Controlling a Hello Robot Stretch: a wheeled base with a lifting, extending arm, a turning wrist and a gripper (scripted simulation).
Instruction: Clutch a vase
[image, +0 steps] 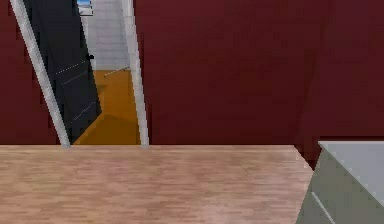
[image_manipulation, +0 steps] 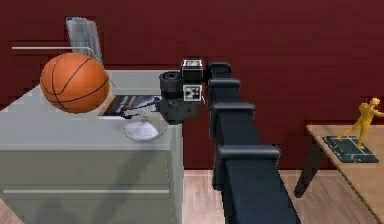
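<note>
Hand: the hand (image_manipulation: 144, 110) sits at the far end of the dark arm (image_manipulation: 240, 140), with its fingers pointing left over the right part of the dresser top. Whether it holds anything cannot be told.
Vessel at the hand: a squat glassy vessel (image_manipulation: 143, 128) stands on the grey dresser (image_manipulation: 90, 150), right at the fingers. Contact cannot be judged.
Vase: a tall clear vase (image_manipulation: 85, 40) stands at the dresser's far left, behind the basketball (image_manipulation: 75, 83).
Between them: a dark flat striped thing (image_manipulation: 124, 102) lies just right of the ball.
Right side: a golden statuette (image_manipulation: 362, 120) stands on a wooden desk (image_manipulation: 316, 133), well apart from the dresser.
Ahead: a dark red wall (image: 240, 70), a dark door (image: 65, 60) ajar at the left and a pale wood floor (image: 150, 185) near.
</note>
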